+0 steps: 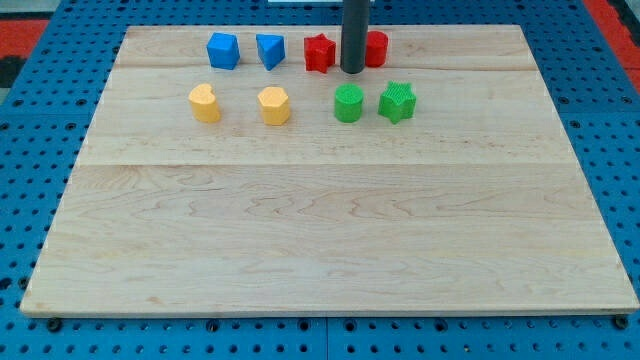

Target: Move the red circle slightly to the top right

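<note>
The red circle [376, 48] sits near the view's top, right of centre, partly hidden behind my rod. My tip [352, 71] rests on the board just left of the red circle and right of a red star-shaped block [319, 52]. Whether the tip touches the red circle I cannot tell.
A blue cube [223, 50] and a blue triangular block [270, 50] lie left of the red star. Below them stand a yellow heart-like block [205, 103], a yellow hexagon [274, 105], a green circle [348, 103] and a green star [397, 102]. The wooden board [330, 230] lies on a blue pegboard.
</note>
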`<state>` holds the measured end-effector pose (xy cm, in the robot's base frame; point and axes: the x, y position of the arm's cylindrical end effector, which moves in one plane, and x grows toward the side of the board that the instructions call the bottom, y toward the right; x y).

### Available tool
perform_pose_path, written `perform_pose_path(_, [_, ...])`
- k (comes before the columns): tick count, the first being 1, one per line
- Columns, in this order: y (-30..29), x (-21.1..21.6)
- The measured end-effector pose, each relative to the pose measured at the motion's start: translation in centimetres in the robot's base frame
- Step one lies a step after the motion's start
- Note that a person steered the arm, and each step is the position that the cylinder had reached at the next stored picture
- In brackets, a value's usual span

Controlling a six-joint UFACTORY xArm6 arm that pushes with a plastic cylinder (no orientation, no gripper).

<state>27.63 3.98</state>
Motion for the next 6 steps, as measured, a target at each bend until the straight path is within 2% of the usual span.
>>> perform_pose_path(1, [0.6, -4.3])
perform_pose_path(2, [1.7, -5.4])
perform_pose_path(3, [5.4, -5.5])
perform_pose_path(5, [8.9, -5.9])
perform_pose_path(6, [7.2, -5.6])
